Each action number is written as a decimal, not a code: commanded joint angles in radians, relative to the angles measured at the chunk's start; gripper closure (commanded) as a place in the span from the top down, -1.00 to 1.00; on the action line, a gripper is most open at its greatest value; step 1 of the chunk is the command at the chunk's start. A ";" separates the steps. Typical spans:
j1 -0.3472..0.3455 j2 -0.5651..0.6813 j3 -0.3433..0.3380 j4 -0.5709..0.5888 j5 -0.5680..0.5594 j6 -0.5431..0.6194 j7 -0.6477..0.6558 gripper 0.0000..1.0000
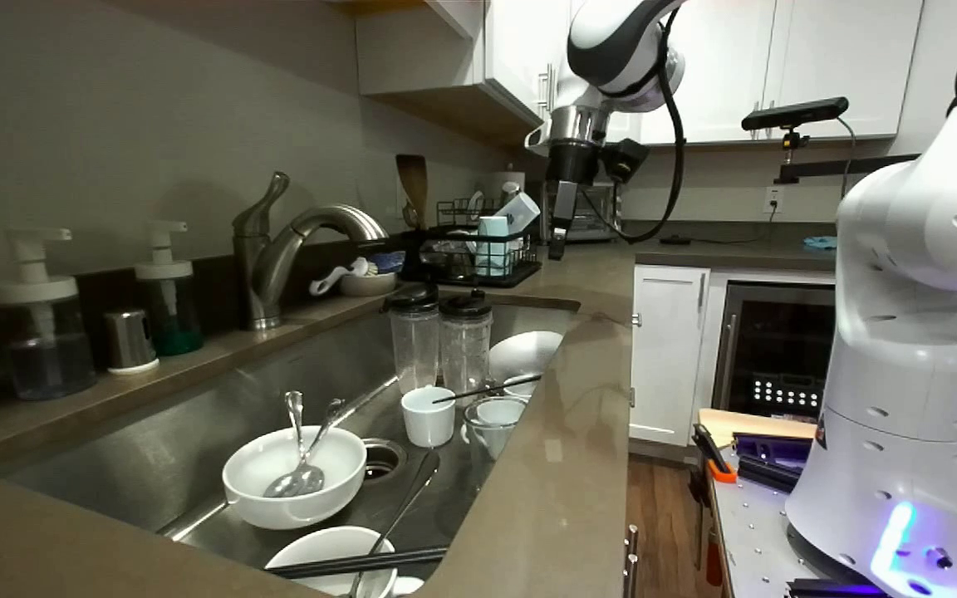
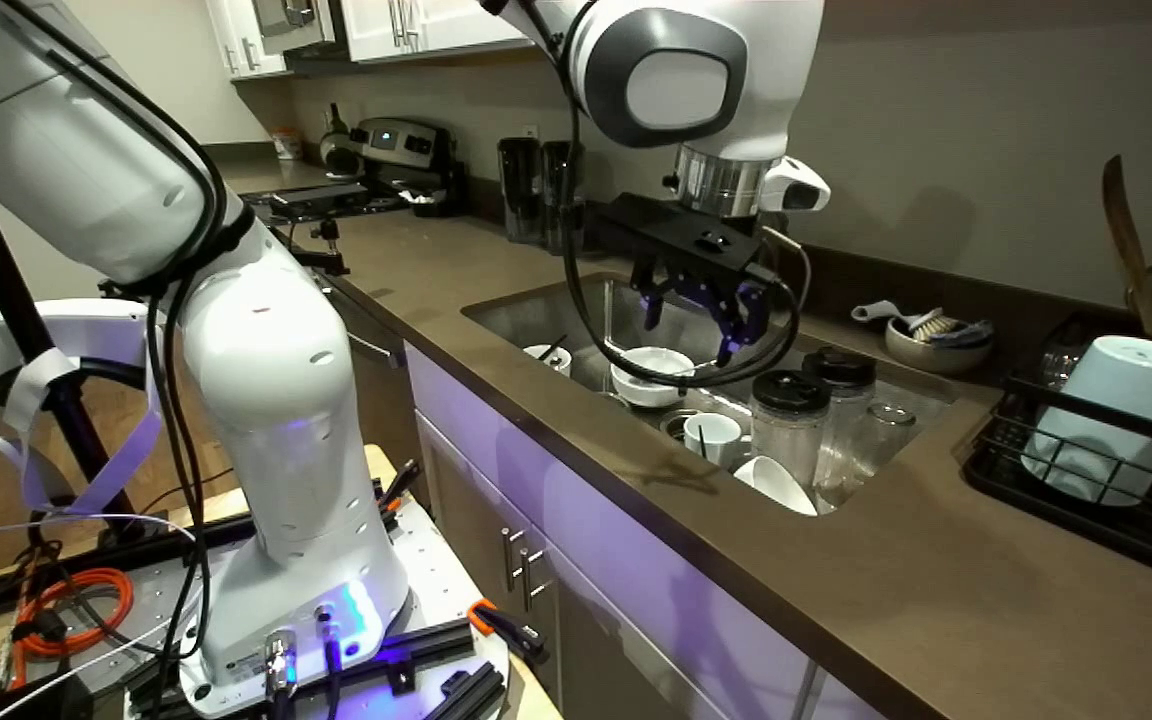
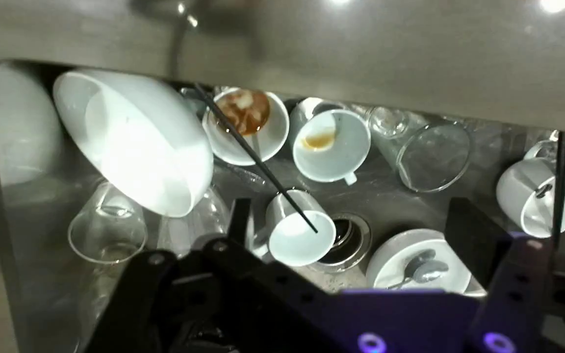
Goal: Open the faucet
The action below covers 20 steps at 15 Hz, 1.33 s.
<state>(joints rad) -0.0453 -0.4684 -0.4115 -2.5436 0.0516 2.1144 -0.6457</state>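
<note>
The faucet point(image 1: 275, 266) is brushed metal, with an arched spout and a slim lever point(image 1: 267, 203) slanting upward. It stands on the sink's back ledge, and no stream shows at the spout. I cannot make it out in the other exterior picture, where my arm blocks much of that area, and it is out of the wrist view. My gripper point(image 1: 559, 245) points down, apart from the faucet and to its right in that exterior view. It shows above the sink in an exterior view point(image 2: 689, 332). In the wrist view the fingers point(image 3: 353, 211) are wide apart with nothing held between them.
The sink point(image 1: 154, 453) holds a white bowl with spoons point(image 1: 296, 477), mugs, glasses, chopsticks and lidded clear cups point(image 1: 416, 332). Soap dispensers point(image 1: 167, 291) and a brush bowl point(image 1: 368, 284) flank the faucet. A dish rack point(image 2: 1086, 500) stands beyond the sink; upper cabinets point(image 1: 420, 50) hang above.
</note>
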 commanded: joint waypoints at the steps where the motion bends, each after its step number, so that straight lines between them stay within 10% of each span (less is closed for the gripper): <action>1: -0.006 -0.012 0.012 -0.062 0.054 0.183 -0.080 1.00; 20: 0.234 -0.026 -0.012 -0.179 0.050 0.948 -0.113 1.00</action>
<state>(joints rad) 0.1478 -0.4853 -0.3991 -2.7037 0.0891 2.9705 -0.7246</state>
